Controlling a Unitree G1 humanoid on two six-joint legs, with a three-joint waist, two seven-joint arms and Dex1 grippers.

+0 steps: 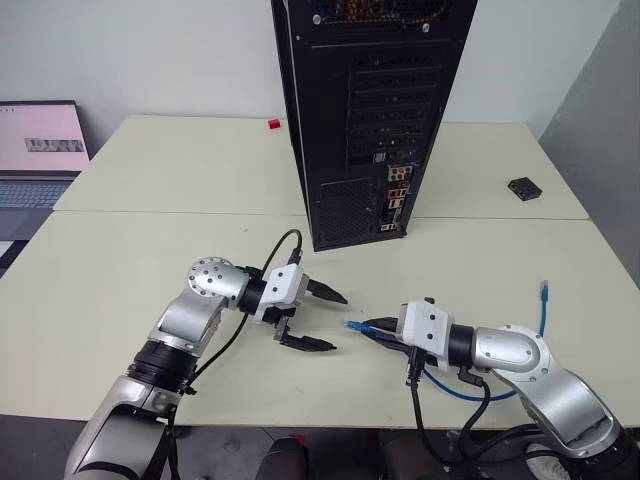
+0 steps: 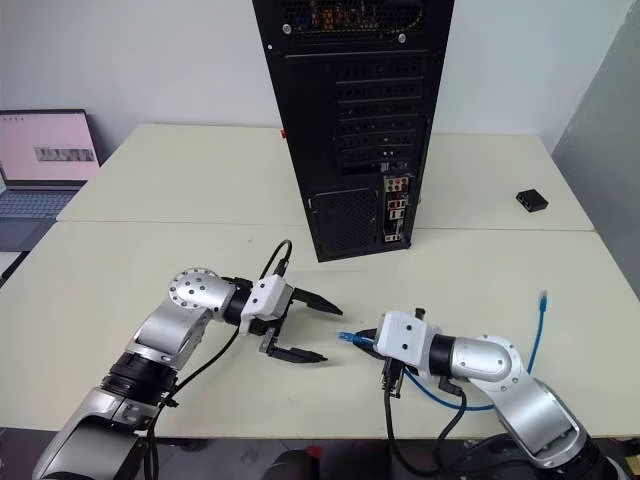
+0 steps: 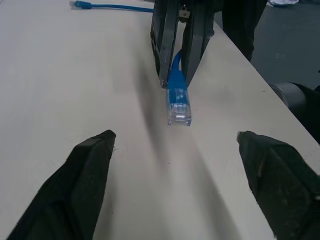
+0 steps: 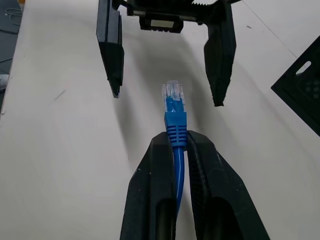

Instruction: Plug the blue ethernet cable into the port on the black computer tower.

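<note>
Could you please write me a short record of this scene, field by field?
cable: blue ethernet cable, one plug lying free on the table
right gripper: jaws shut on the cord behind the other plug
left gripper: jaws open, facing that plug, apart from it
tower: black computer tower upright, port strip facing the robot
plugged in: not yet

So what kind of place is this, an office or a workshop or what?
Probably an office or lab test bench: pale tables pushed together, a black computer tower standing with its back panel facing the robot, and an open laptop at the far left against a plain wall.
</note>
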